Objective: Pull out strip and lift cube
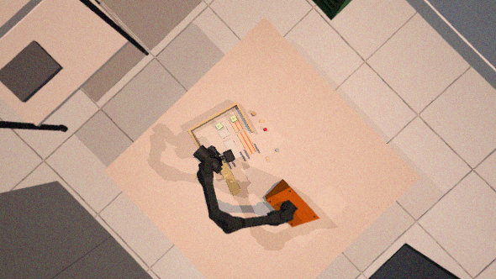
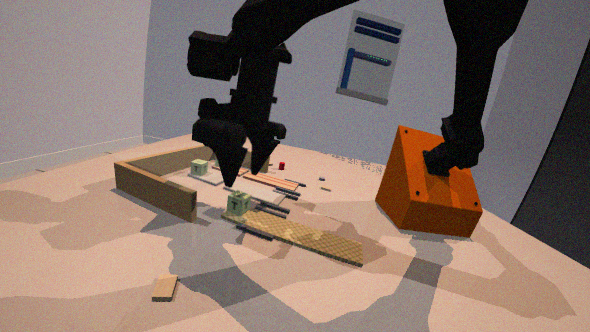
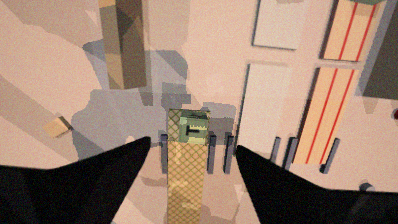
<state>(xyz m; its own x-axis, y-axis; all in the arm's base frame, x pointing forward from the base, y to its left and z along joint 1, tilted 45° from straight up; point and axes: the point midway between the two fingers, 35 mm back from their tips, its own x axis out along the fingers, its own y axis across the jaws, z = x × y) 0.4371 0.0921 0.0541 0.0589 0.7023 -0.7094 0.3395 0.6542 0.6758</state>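
A tan strip with a crosshatch pattern [image 1: 231, 181] [image 2: 320, 240] [image 3: 185, 190] lies in one piece in front of the walled enclosure. A green cube marked T [image 2: 238, 203] [image 3: 192, 131] stands on its far end; the arm hides it in the top view. My gripper [image 2: 242, 180] [image 3: 194, 145] is open and empty above the cube's end of the strip, with one fingertip off each side. A white strip [image 3: 265, 105] and a red-lined strip [image 1: 248, 141] [image 3: 327, 115] each lie in two pieces, with a gap between. Two more green cubes [image 1: 218, 126] [image 1: 234, 118] stand on their far pieces.
A wooden wall [image 1: 212, 118] [image 2: 155, 192] [image 3: 125, 45] bounds the enclosure at the back and sides. Low dark rails [image 3: 290, 152] flank the strips. An orange block [image 1: 303, 210] [image 2: 440, 215] is the arm's base. A small wood piece [image 2: 165, 288] [image 3: 57, 127] and a red piece [image 1: 265, 129] [image 2: 282, 165] lie outside.
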